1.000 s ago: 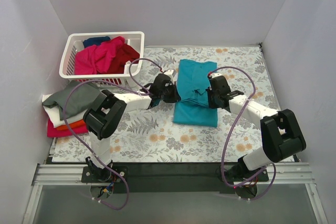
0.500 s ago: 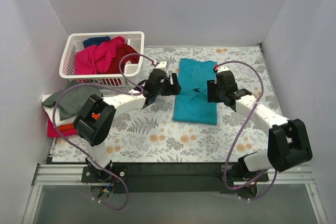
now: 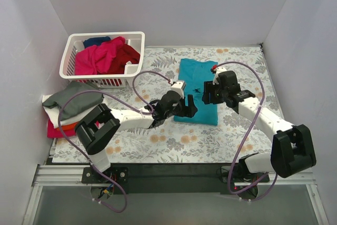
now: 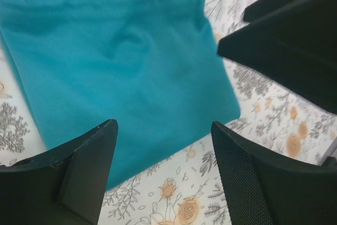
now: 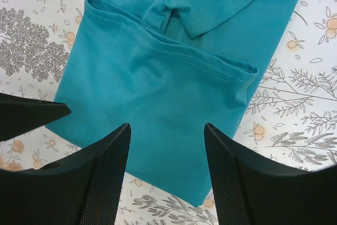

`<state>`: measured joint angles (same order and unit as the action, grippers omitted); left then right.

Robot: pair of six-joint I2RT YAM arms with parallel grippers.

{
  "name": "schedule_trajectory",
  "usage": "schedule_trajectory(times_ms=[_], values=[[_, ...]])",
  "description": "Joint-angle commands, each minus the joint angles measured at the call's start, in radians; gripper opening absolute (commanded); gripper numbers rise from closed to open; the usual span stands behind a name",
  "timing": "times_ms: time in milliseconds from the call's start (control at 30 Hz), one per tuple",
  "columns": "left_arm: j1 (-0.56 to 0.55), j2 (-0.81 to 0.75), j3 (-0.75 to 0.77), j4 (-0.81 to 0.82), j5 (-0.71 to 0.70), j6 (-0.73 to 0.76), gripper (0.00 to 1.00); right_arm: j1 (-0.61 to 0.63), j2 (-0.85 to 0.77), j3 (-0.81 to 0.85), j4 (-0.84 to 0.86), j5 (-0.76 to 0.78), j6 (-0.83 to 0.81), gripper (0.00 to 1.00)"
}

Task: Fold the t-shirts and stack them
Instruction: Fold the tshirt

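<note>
Hovering agape, empty over folded teal t-shirt (image 3: 196,75): left claw (image 4: 163,175) & right claw (image 5: 166,177) may snag 1 layer, undoing fold.

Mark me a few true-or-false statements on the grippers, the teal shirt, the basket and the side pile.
1. The left gripper and the right gripper are both open and hold nothing. True.
2. The teal t-shirt lies in the basket. False: it lies folded on the table, under both grippers.
3. A grey shirt tops the stack at the left. True.
4. The basket holds only white cloth. False: it holds a magenta shirt, a dark red shirt and a navy shirt.
</note>
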<state>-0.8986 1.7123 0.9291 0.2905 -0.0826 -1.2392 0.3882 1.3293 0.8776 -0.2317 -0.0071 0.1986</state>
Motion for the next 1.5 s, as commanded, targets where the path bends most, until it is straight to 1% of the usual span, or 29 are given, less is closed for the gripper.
schedule_trajectory(times_ms=[0, 133, 300, 400, 567, 800, 933, 1167, 1200, 1367, 1467], values=[[-0.011, 0.001, -0.021, 0.015, -0.045, -0.035, 0.66, 0.001, -0.019, -0.005, 0.015, -0.042, 0.016, 0.52], [-0.011, -0.048, -0.082, 0.003, -0.103, -0.043, 0.66, 0.001, -0.090, -0.098, 0.017, -0.008, 0.024, 0.53], [-0.013, -0.074, -0.119, -0.057, -0.172, -0.057, 0.66, 0.001, -0.122, -0.196, 0.017, 0.002, 0.039, 0.53], [-0.013, -0.097, -0.148, -0.088, -0.207, -0.075, 0.66, 0.001, -0.142, -0.239, 0.014, 0.058, 0.047, 0.53], [-0.013, -0.125, -0.185, -0.126, -0.227, -0.101, 0.66, 0.001, -0.170, -0.264, 0.012, 0.087, 0.058, 0.54], [-0.013, -0.094, -0.199, -0.132, -0.224, -0.135, 0.66, 0.000, -0.159, -0.310, 0.009, 0.107, 0.071, 0.55], [-0.013, -0.076, -0.190, -0.140, -0.218, -0.140, 0.65, 0.000, -0.162, -0.330, 0.009, 0.099, 0.079, 0.55], [-0.013, -0.056, -0.187, -0.151, -0.212, -0.147, 0.57, 0.000, -0.171, -0.374, 0.026, 0.065, 0.096, 0.54], [-0.013, -0.049, -0.184, -0.149, -0.203, -0.147, 0.54, 0.000, -0.167, -0.379, 0.035, 0.061, 0.097, 0.52], [-0.014, -0.008, -0.164, -0.143, -0.189, -0.143, 0.47, 0.000, -0.137, -0.400, 0.052, 0.049, 0.101, 0.51], [-0.014, 0.000, -0.164, -0.143, -0.184, -0.143, 0.42, 0.000, -0.131, -0.404, 0.061, 0.047, 0.101, 0.47]])
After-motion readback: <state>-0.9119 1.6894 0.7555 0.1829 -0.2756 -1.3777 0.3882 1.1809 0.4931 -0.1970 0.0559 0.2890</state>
